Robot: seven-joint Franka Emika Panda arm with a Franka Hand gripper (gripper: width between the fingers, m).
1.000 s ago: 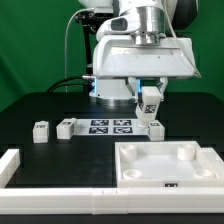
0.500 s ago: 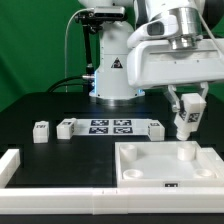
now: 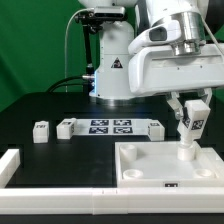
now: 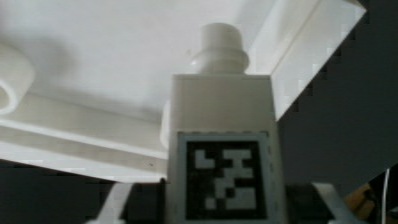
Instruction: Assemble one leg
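Observation:
My gripper (image 3: pixel 192 112) is shut on a leg (image 3: pixel 192 124), a small white block with a black-and-white tag, and holds it tilted. The leg's peg end hangs just above the far corner recess of the white tabletop (image 3: pixel 150 172) at the exterior view's right. I cannot tell whether the peg touches the recess. In the wrist view the leg (image 4: pixel 221 110) fills the middle between my gripper's (image 4: pixel 222 205) fingers (image 4: pixel 118 204), its peg pointing at the tabletop (image 4: pixel 80 115). Three more legs lie on the table: two (image 3: pixel 41 131) (image 3: pixel 66 127) at the left and one (image 3: pixel 155 127) beside the marker board.
The marker board (image 3: pixel 112 126) lies on the black table in front of the robot base (image 3: pixel 113 70). A white raised wall (image 3: pixel 12 166) runs along the front and the left corner of the table.
My gripper has carried the leg from above the marker board's end to the exterior view's right, then lowered it a little over the tabletop's far right corner.

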